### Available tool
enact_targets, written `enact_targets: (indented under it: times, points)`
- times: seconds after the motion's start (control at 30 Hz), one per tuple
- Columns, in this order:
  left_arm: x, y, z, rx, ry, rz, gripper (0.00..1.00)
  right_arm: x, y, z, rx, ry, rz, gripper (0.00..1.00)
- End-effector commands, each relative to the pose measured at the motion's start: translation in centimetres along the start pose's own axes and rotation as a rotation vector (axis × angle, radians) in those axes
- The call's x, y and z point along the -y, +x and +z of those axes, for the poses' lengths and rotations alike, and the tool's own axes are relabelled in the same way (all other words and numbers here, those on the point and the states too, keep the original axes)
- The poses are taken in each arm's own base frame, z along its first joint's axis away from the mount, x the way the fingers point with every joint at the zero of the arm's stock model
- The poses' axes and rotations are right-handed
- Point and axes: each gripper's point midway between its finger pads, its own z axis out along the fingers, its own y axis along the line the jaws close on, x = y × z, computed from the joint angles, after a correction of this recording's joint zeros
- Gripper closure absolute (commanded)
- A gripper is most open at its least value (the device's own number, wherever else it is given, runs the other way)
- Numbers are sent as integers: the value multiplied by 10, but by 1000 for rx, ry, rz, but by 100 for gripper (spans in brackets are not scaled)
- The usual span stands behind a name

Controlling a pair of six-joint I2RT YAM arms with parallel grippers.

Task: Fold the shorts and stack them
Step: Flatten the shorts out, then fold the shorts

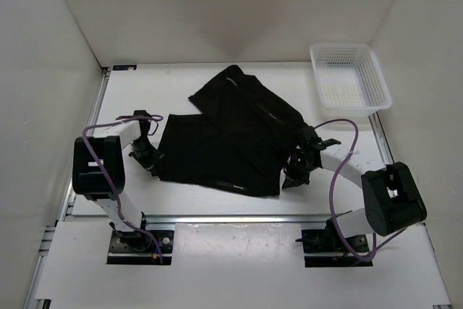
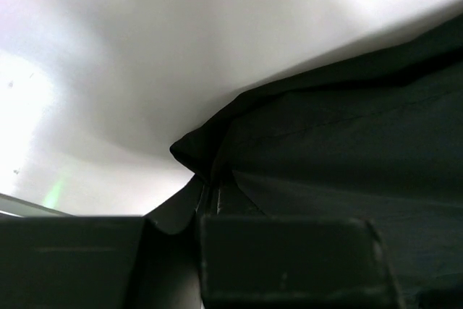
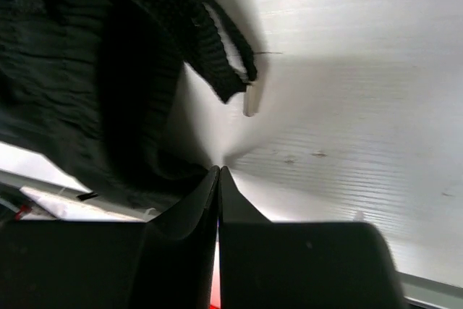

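Note:
The black shorts [image 1: 231, 135] lie spread on the white table, one leg angled toward the back. My left gripper [image 1: 153, 161] is at their left edge. In the left wrist view it [image 2: 205, 193] is shut on a corner of the shorts [image 2: 347, 128], which runs in between the fingers. My right gripper [image 1: 295, 173] is at their right edge. In the right wrist view it [image 3: 218, 171] is shut with its tips pressed together and nothing seen between them, and the shorts [image 3: 87, 70] bunch just left of it. The drawstring [image 3: 217, 48] hangs over the table there.
A white mesh basket [image 1: 349, 76] stands at the back right corner. White walls close in the table [image 1: 159, 85] on the left, back and right. An aluminium rail runs along the near edge by the arm bases.

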Motion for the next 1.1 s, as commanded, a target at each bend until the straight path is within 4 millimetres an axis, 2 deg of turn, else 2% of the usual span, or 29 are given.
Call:
enact_targets:
  times: [0.0, 0.2, 0.27, 0.4, 0.53, 0.67, 0.73, 0.8, 0.9, 0.93, 0.97, 1.0, 1.07]
  points:
    - [-17, 6, 4, 19, -27, -44, 90, 10, 1, -10, 28, 55, -38, 100]
    - [-32, 26, 0, 11, -21, -82, 90, 9, 0, -36, 105, 67, -13, 100]
    - [-24, 33, -10, 18, 18, -67, 90, 8, -2, -43, 135, 59, -19, 100]
    - [-29, 44, -17, 8, 6, -59, 90, 4, -6, -57, 165, 60, -14, 88]
    - [-34, 52, -35, 22, 21, -73, 90, -8, -17, -69, 201, 34, -15, 86]
    - [-45, 48, -58, 106, 29, -77, 90, -19, -37, -86, 272, 33, -42, 86]
    - [-42, 41, -65, 139, 45, -88, 90, -24, -46, -87, 278, 43, -41, 84]
    - [-37, 37, -69, 147, 53, -88, 90, -28, -45, -85, 257, 32, -41, 81]
    - [-35, 34, -72, 144, 48, -79, 90, -28, -40, -80, 226, 8, -4, 65]
    - [-35, 34, -72, 144, 48, -79, 90, -34, -33, -79, 199, -35, 7, 49]
    - [-35, 34, -72, 144, 48, -79, 90, -39, -29, -78, 187, -72, 44, 42]
    - [-35, 34, -72, 144, 48, -70, 90, -36, -15, -72, 153, -96, 75, 36]
    - [-35, 34, -70, 145, 49, -70, 90, -45, 5, -72, 95, -197, 125, 26]
